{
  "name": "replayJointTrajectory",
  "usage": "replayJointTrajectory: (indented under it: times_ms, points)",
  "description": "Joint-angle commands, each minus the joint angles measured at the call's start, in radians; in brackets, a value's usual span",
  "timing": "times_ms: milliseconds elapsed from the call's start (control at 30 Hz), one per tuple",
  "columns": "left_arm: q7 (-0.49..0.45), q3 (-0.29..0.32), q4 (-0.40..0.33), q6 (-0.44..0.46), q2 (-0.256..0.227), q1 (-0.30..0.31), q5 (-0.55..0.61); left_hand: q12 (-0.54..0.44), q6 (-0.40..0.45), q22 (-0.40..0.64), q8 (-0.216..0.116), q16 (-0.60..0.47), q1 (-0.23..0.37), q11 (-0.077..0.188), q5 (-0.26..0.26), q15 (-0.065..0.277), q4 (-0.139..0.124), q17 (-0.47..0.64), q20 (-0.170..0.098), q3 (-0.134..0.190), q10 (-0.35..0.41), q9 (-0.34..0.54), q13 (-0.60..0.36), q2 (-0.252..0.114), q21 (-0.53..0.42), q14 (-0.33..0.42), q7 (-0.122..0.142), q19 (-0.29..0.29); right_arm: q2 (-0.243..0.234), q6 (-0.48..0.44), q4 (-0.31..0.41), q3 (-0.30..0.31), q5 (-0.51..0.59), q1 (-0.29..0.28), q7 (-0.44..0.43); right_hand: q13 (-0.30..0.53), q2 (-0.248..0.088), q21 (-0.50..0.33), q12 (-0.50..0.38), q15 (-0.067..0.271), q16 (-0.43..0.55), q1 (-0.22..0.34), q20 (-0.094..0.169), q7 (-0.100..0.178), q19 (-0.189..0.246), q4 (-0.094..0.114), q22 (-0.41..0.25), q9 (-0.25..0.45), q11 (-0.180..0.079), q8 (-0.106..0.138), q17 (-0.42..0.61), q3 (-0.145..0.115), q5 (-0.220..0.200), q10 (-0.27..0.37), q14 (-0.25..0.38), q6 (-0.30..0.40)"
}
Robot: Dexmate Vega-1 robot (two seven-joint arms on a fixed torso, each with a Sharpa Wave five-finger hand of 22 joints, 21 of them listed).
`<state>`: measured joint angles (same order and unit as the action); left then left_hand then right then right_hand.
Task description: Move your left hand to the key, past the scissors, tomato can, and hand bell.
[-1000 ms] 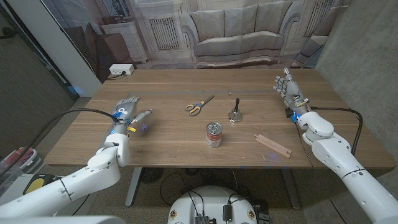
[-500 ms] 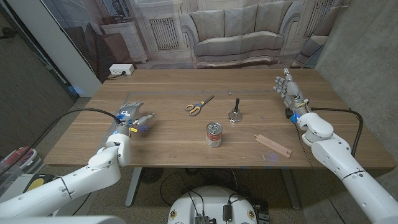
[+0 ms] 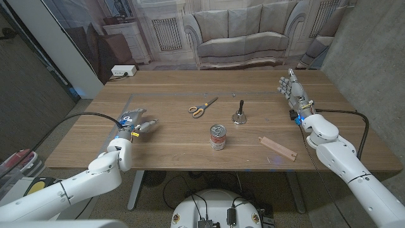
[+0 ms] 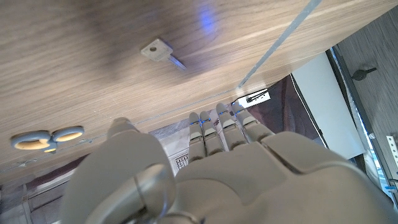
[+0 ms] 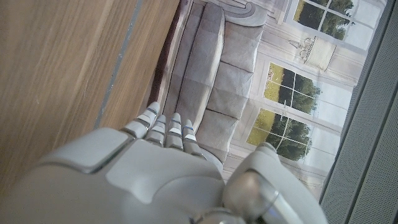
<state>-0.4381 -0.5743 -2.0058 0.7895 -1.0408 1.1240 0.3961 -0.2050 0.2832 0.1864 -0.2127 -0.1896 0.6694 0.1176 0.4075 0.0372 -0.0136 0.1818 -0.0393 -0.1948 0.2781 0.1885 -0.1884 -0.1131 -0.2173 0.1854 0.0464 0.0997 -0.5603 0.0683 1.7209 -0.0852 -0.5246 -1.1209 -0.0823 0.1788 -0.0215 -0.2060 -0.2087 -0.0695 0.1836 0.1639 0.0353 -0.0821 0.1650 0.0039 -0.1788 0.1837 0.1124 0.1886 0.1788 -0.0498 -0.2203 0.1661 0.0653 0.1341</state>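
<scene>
Currently the left hand (image 3: 134, 122), fingers extended and holding nothing, appears to be on final approach to the key (image 4: 160, 51), which lies on the table near its fingertips; next, a short forward reach should suffice, while the right hand (image 3: 292, 88) stands empty, fingers spread.

left robot hand (image 3: 135, 123) open above table, right robot hand (image 3: 292, 90) open, fingers upright
</scene>
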Motion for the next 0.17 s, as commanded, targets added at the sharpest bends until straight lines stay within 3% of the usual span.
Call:
replayJointTrajectory:
  times_ms: [33, 167]
  points:
    - [0.000, -0.012, 0.004, -0.005, 0.005, -0.014, -0.003, -0.005, 0.011, 0.002, -0.005, -0.007, 0.004, -0.001, 0.011, 0.054, 0.002, 0.003, -0.034, -0.004, 0.007, 0.001, -0.002, -0.002, -0.005, 0.007, -0.002, 0.009, -0.012, -0.011, 0.016, 0.012, -0.003, -0.016, -0.003, 0.005, -0.003, 0.001, -0.003, -0.004, 0.002, 0.001, 0.002, 0.003, 0.009, 0.001, -0.004, 0.002, 0.001, 0.005, 0.002, 0.002, 0.002, 0.004, 0.004, 0.005]
    - [-0.002, -0.013, 0.005, -0.018, 0.004, -0.017, -0.004, -0.005, 0.011, 0.002, -0.004, -0.007, 0.005, 0.001, 0.011, 0.053, 0.002, 0.003, -0.034, -0.004, 0.007, 0.001, -0.002, -0.001, -0.005, 0.008, -0.001, 0.010, -0.016, -0.021, 0.025, 0.017, -0.004, -0.022, -0.006, 0.005, -0.004, 0.001, -0.003, -0.003, 0.002, 0.001, 0.002, 0.003, 0.010, 0.001, -0.004, 0.002, 0.000, 0.005, 0.002, 0.002, 0.002, 0.004, 0.004, 0.005]
